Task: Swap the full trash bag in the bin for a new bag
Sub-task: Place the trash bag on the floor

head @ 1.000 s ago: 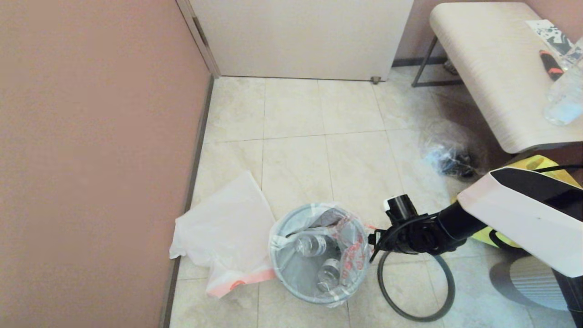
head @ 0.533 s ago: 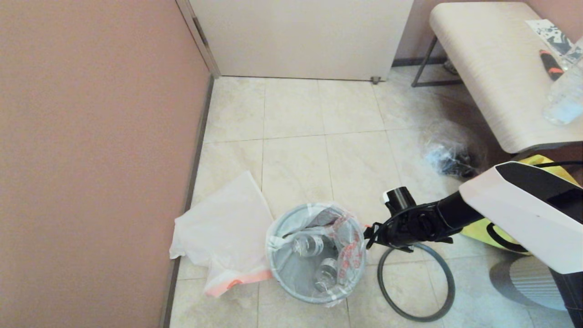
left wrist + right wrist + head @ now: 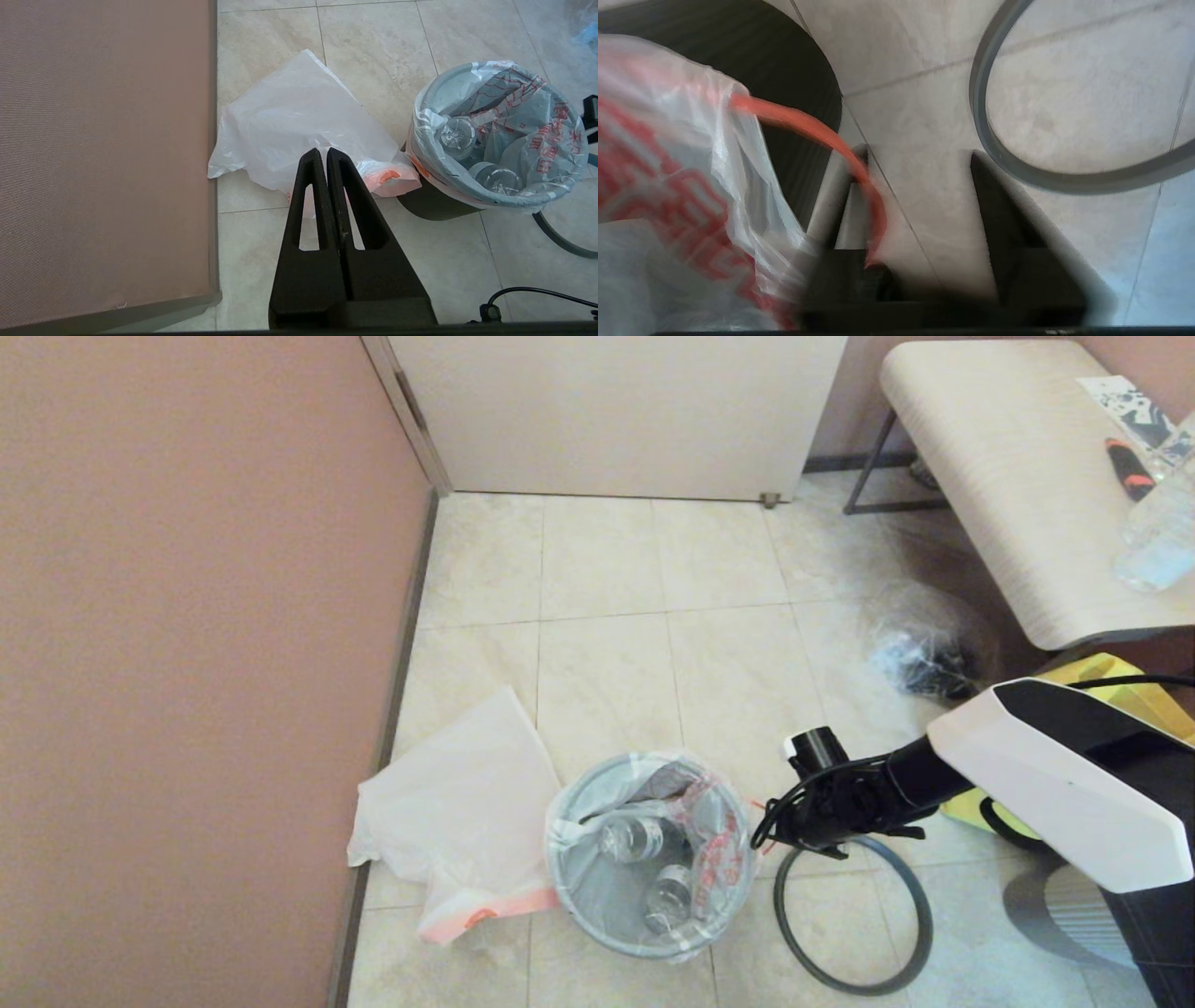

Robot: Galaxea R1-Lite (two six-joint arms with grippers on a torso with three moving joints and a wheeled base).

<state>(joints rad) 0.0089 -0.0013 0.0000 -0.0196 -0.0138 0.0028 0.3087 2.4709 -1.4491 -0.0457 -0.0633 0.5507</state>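
Note:
The black bin [image 3: 432, 211] stands on the tiled floor, lined by the full trash bag [image 3: 721, 859], which has red lettering and clear bottles [image 3: 633, 838] inside. The bin's grey hoop [image 3: 931, 924] lies flat on the floor to its right. My right gripper [image 3: 766, 826] is open beside the bin's right rim. In the right wrist view the bag's orange-red handle [image 3: 817, 133] loops across one of its fingers [image 3: 831, 196], unclamped. The limp new bag [image 3: 467, 803] lies left of the bin. My left gripper [image 3: 322, 153] hangs shut and empty above it, out of the head view.
A pink wall [image 3: 187, 663] runs close along the left, and a white door [image 3: 616, 411] closes the far end. A bench [image 3: 1008, 476] with a water bottle [image 3: 1158, 541] stands at the right. Below it are a clear plastic bag [image 3: 920, 658] and a yellow tote [image 3: 1111, 674].
My right arm has barely moved. The bin with its bag has shifted slightly left. The left side has not changed.

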